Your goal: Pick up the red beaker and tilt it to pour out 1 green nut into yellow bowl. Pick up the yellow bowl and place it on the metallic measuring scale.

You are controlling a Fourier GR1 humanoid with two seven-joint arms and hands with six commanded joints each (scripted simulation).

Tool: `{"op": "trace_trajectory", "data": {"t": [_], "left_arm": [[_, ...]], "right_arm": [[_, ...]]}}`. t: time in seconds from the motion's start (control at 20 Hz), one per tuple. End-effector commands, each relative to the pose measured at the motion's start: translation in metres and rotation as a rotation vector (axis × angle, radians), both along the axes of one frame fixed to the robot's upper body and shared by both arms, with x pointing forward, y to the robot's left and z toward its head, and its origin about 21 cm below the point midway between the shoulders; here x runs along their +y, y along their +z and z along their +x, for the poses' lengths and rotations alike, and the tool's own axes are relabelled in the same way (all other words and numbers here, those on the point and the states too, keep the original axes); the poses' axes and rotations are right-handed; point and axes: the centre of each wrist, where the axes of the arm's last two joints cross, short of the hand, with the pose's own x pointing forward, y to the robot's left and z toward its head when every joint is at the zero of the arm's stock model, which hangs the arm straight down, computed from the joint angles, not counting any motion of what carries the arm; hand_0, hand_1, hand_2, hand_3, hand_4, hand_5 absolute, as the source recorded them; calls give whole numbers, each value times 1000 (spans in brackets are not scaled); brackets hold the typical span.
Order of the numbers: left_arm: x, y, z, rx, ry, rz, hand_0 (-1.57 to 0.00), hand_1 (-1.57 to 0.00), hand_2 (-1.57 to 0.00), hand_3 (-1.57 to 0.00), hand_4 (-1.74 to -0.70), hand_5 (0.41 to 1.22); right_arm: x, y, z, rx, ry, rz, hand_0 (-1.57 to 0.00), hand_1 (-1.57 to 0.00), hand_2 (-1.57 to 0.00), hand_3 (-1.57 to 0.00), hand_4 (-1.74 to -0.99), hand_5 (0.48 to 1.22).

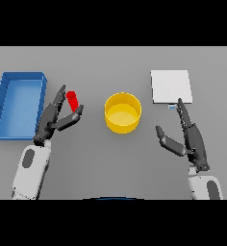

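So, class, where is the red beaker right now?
In the head view the red beaker sits left of the yellow bowl, between the left hand fingers and thumb.

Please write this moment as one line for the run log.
left hand open around red beaker | yellow bowl on table, centre | right hand open near scale | pour not yet done

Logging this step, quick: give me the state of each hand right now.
Left hand: open, fingers straight, thumb and fingers either side of the red beaker, not closed on it.
Right hand: open, fingers straight, holding nothing, beside the metallic measuring scale.
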Motion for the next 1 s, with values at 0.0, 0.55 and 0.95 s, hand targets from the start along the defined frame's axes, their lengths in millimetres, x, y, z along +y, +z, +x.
{"op": "trace_trajectory", "data": {"t": [0.0, 0.55, 0.95], "left_arm": [[-1, -4, 2, -14, -8, 11, 1, 1, 1, 1, -1200, 651], [-19, -10, 39, -7, 13, 17, 1, 1, 1, 1, -1246, 695], [-36, -25, 51, -39, 90, -68, -551, -588, -662, -728, -1471, 943]], "right_arm": [[0, 0, 1, 3, 6, 11, 1, 1, 1, 1, -1222, 627], [-2, 4, -2, 14, -7, 24, 1, 1, 1, 1, -1245, 642], [-4, 5, -1, 8, -16, 16, 1, 1, 1, 1, -1237, 648]]}}
